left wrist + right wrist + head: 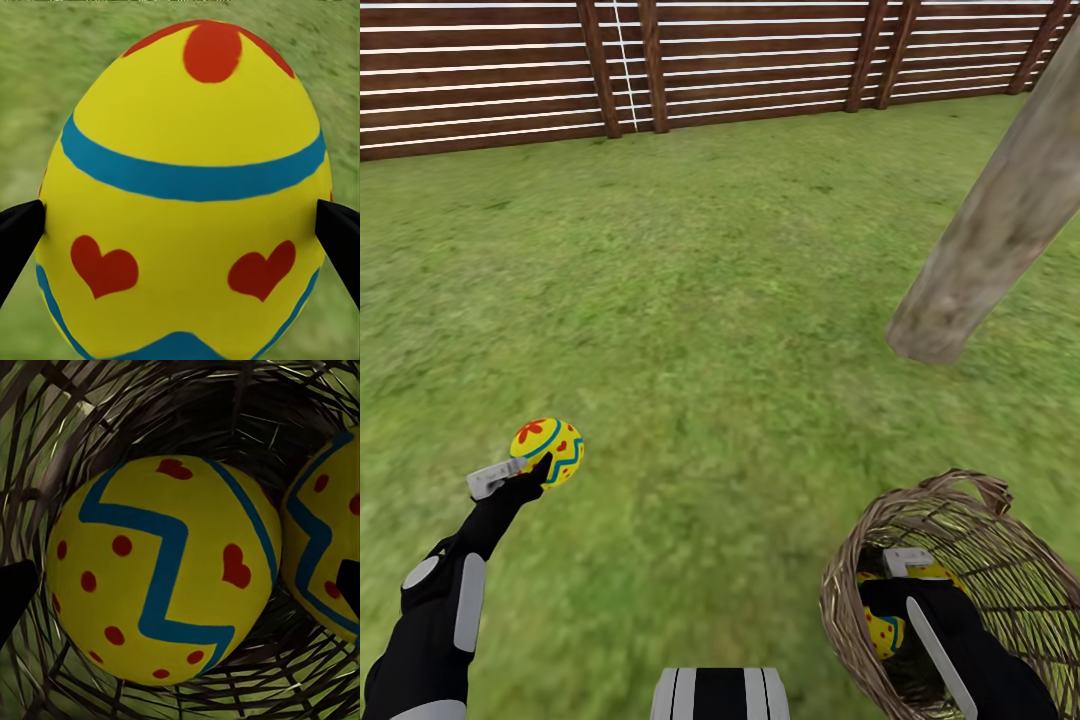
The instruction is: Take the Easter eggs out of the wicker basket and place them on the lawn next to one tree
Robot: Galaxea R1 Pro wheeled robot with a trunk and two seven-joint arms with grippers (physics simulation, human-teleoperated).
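Observation:
My left gripper [536, 468] [180, 236] is shut on one Easter egg [549, 449] [187, 187], yellow with red hearts and blue bands, held above the lawn [690, 330] at the lower left. The wicker basket [1000, 560] sits tilted at the lower right, its mouth facing me. My right gripper [900, 588] [180, 592] reaches inside it and stands open, its black fingertips [15, 600] either side of a second egg [169, 570] [883, 630] without touching it. A third egg [330, 540] lies beside that one. The tree [990, 230] trunk rises just beyond the basket.
A brown slatted wooden fence [490, 80] runs across the far side of the garden. Open grass stretches between the fence, the trunk and my arms. The robot's base [720, 695] shows at the bottom edge.

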